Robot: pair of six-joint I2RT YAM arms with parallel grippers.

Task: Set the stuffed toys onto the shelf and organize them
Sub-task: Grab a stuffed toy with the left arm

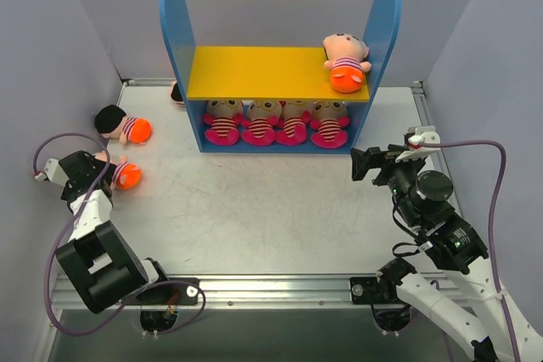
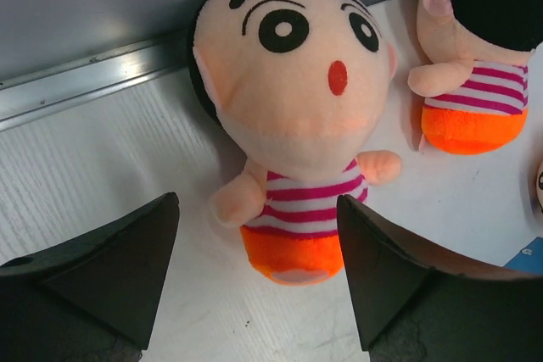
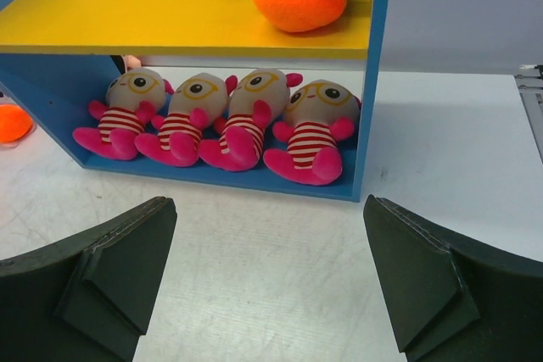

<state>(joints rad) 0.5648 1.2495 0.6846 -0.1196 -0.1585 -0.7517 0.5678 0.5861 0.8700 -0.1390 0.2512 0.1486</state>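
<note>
Orange-bottomed and face-up at the left edge of the table [image 1: 254, 209], so lower the wide-apart left gripper [image 2: 257, 209] squarely over the striped belly of that stuffed toy [image 2: 293, 108], pinch below the big head, clear of its neighbour [image 2: 475, 82], then lift toward the shelf [image 1: 254, 72].

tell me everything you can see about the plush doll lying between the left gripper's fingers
The plush doll looks soft and fleecy: a big round peach head with black hair behind, arched black brows, round black eyes, a small red mouth, stubby peach arms, a pink-and-white striped top and an orange bottom. It lies face up on the white table, head toward the metal rail. The left gripper is open, its fingers flanking the body without touching it.
</note>
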